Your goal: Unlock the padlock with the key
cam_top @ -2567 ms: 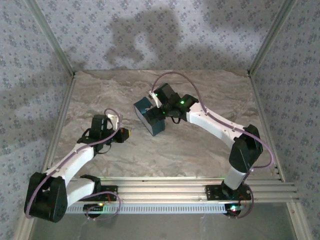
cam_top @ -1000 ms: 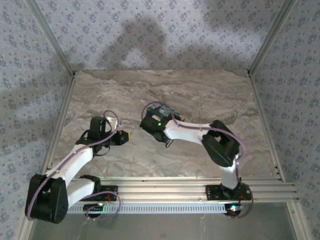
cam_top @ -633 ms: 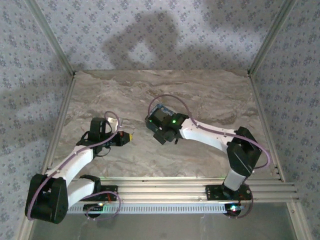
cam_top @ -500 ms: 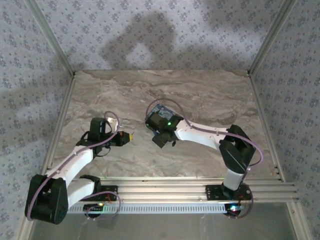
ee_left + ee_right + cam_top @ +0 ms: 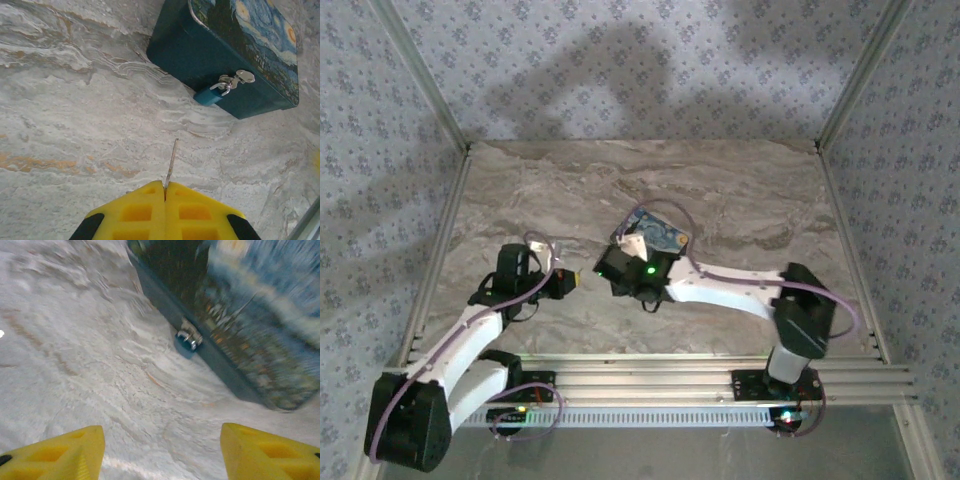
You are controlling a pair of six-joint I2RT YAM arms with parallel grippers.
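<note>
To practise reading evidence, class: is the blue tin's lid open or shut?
Shut. In the left wrist view the lid sits flush on the tin, and the padlock hangs through its clasp.

We are looking into a robot test booth, not a lived-in room. The marble-patterned table [image 5: 720, 190] is boxed on three sides by small-flowered blue wallpaper [image 5: 620, 80]. Bare aluminium posts [image 5: 423, 75] rise from its far corners, and two cabled robot arms [image 5: 730, 288] are bolted to a slotted aluminium rail [image 5: 670, 375] along its near edge.
</note>
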